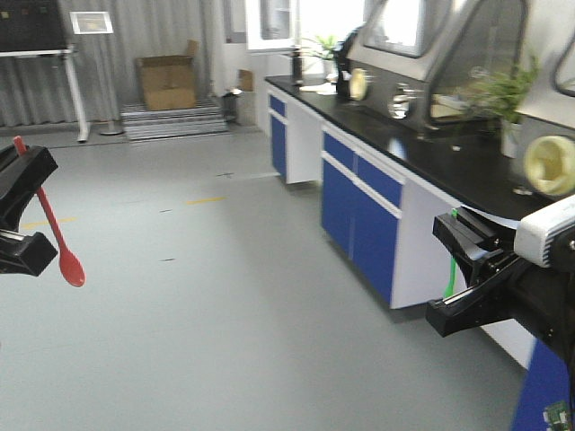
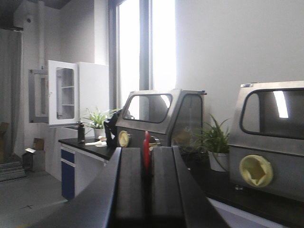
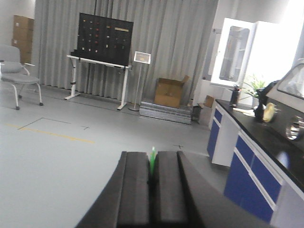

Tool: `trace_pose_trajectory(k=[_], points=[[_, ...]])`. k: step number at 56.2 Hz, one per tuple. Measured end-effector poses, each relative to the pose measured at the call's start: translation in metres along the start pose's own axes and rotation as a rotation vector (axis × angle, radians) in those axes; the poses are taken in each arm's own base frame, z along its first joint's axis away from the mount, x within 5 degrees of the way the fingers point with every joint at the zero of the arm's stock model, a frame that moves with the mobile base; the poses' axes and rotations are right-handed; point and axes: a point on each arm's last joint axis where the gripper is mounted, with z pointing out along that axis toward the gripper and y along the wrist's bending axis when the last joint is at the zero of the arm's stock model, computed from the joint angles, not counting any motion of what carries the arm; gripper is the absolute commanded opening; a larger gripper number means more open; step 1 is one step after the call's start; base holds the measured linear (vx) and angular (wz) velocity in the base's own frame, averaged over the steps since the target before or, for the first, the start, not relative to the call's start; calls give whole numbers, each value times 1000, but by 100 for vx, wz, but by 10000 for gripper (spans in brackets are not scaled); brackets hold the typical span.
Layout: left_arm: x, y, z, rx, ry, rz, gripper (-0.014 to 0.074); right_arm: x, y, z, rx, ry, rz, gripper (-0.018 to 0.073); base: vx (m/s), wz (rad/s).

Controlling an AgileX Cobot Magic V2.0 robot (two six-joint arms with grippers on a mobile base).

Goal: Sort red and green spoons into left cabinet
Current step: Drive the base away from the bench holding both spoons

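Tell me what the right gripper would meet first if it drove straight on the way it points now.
Nothing near: the right gripper, shut on the green spoon, points over bare floor. Far ahead, the cardboard box by the curtain lies roughly in line, though depth is hard to judge.

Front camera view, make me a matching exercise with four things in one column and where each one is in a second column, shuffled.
Things:
1 red spoon
2 green spoon
3 cardboard box
4 nearer potted plant

Places:
A on the black countertop
B pinched between the left gripper fingers
C at the back, by the grey curtain
D pinched between the right gripper fingers

Pairs: 1-B, 2-D, 3-C, 4-A.
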Motion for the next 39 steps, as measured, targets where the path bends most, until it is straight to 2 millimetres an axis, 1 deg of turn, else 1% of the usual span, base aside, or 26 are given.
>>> trace_pose_trajectory(k=[23, 39], points=[[0, 0, 0, 0, 0, 0, -6, 0, 0, 0, 0, 0, 0, -9, 25, 44], [0, 0, 0, 0, 0, 0, -6, 0, 0, 0, 0, 1, 0, -9, 29, 35]])
